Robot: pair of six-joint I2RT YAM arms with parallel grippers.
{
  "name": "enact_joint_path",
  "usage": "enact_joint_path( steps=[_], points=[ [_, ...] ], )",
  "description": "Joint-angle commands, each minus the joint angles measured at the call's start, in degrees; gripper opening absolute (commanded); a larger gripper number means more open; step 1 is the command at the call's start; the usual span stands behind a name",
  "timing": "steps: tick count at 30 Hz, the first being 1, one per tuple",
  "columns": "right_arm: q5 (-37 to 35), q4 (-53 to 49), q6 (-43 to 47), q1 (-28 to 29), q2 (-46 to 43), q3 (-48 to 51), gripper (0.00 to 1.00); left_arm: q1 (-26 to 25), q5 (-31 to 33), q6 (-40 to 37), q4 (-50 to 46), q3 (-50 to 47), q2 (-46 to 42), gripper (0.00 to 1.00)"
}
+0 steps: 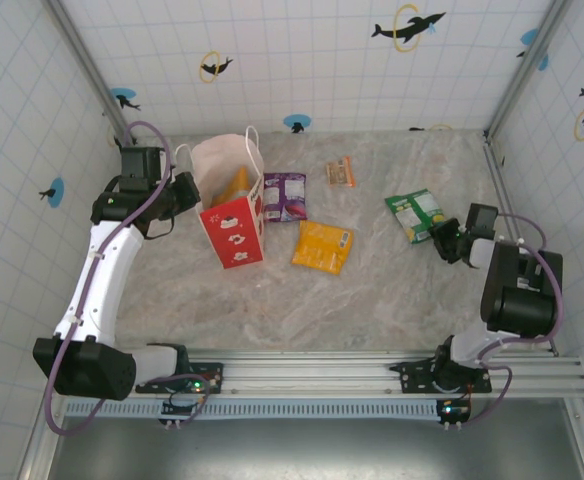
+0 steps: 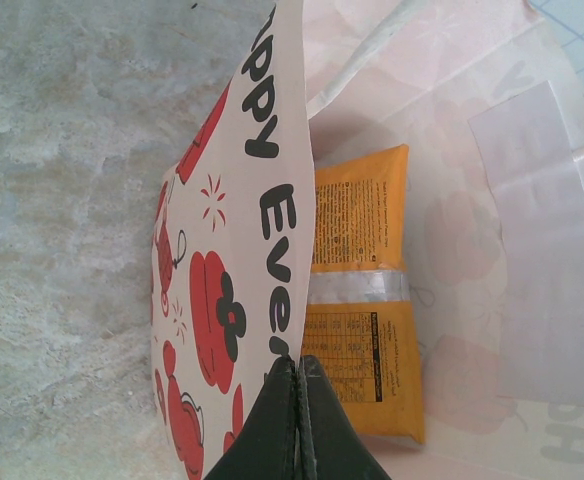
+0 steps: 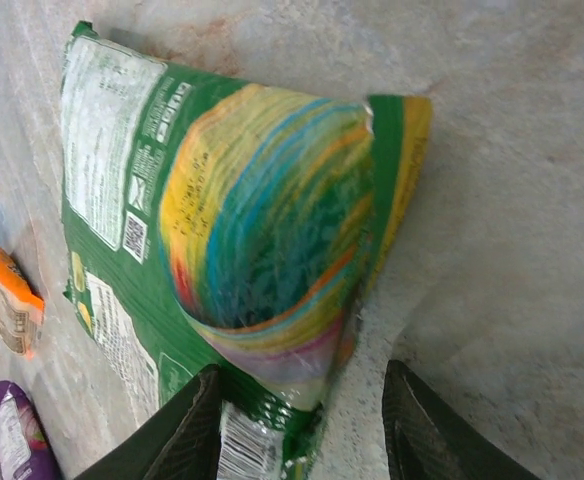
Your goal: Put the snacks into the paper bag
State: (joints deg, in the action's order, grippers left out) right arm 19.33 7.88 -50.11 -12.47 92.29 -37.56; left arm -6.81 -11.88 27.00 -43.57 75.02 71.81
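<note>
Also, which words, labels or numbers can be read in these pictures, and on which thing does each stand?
"ppy" and "Eve", black, cut off: outer side of the tall white and red paper bag.
Fine print on the flat orange foil packet inside the bag: too small to read.
Fine print and square code on the green foil packet: blurred, unreadable.
Print on the purple foil packet: too small.

The green packet (image 3: 242, 230) lies flat on the marbled desk (image 3: 512, 200), its crinkled lower corner reaching between the spread fingers of the right pincer (image 3: 302, 375). The left finger overlaps the packet's edge and the right one stands clear on bare desk. A small orange bar (image 3: 2, 295) and a purple packet (image 3: 12, 440) lie at the left edge.
</note>
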Motion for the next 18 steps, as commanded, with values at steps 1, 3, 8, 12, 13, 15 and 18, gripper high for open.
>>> enact_joint_path(
  steps=[1, 3, 8, 12, 13, 15, 18],
  points=[
    [0.9, 3.0, -0.9, -0.3, 1.9, -2.0, 0.45, -0.2, 0.2, -0.9, 0.4, -0.3, 0.6, 0.0],
    [1.0, 3.4, -0.9, -0.3, 2.7, -2.2, 0.46, -0.2, 0.3, -1.0, 0.4, -0.3, 0.6, 0.0],
    [0.7, 3.6, -0.7, -0.3, 4.2, -2.5, 0.41, -0.2, 0.4, -0.8, 0.4, -0.2, 0.7, 0.0],
    [-0.2, 3.7, 0.0, -0.3, 3.8, -1.7, 0.17, -0.1, 0.5, -0.9, 0.2, -0.1, 0.9, 0.0],
    [-0.5, 3.8, 0.1, -0.3, 3.4, -1.4, 0.14, -0.2, 0.5, -0.9, 0.2, 0.0, 0.9, 0.0],
    [-0.9, 3.9, 0.5, -0.3, 2.1, -0.9, 0.07, -0.2, 0.6, -0.9, 0.2, 0.1, 0.9, 0.0],
    [-1.4, 3.7, 1.1, -0.3, -0.4, -0.2, 0.02, -0.2, 0.6, -0.9, 0.2, 0.2, 1.0, 0.0]
  ],
)
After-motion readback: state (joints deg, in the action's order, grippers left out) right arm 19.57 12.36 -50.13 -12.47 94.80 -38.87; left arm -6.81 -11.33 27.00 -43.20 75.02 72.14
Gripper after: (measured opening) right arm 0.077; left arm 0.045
